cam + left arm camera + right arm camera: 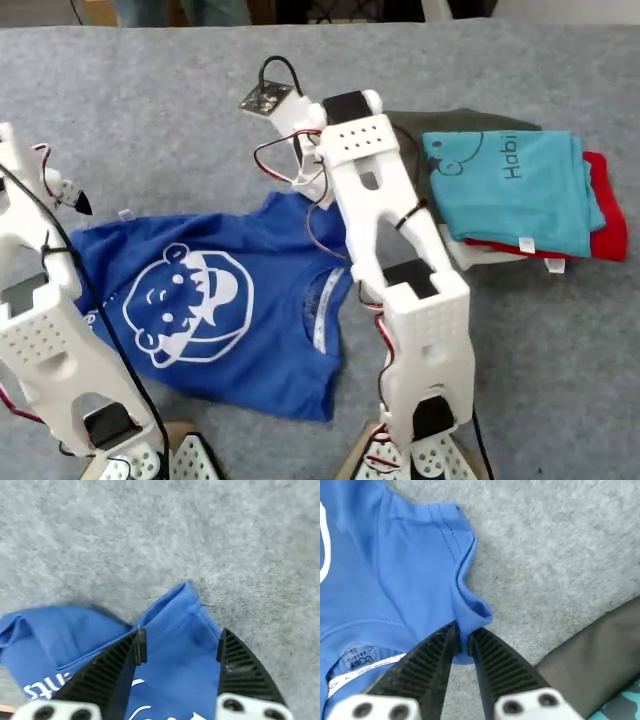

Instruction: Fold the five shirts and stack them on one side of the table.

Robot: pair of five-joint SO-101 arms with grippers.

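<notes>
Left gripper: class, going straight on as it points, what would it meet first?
The left gripper would most likely meet the blue shirt first; its hem corner lies just ahead, though depth is unclear.

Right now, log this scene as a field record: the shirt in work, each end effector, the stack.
shirt in work: blue shirt, print up on the grey table
left end effector: open, over a corner of the blue shirt
right end effector: shut on the blue shirt's sleeve edge
stack: teal shirt on top; red shirt, white shirt, dark shirt under it
</notes>
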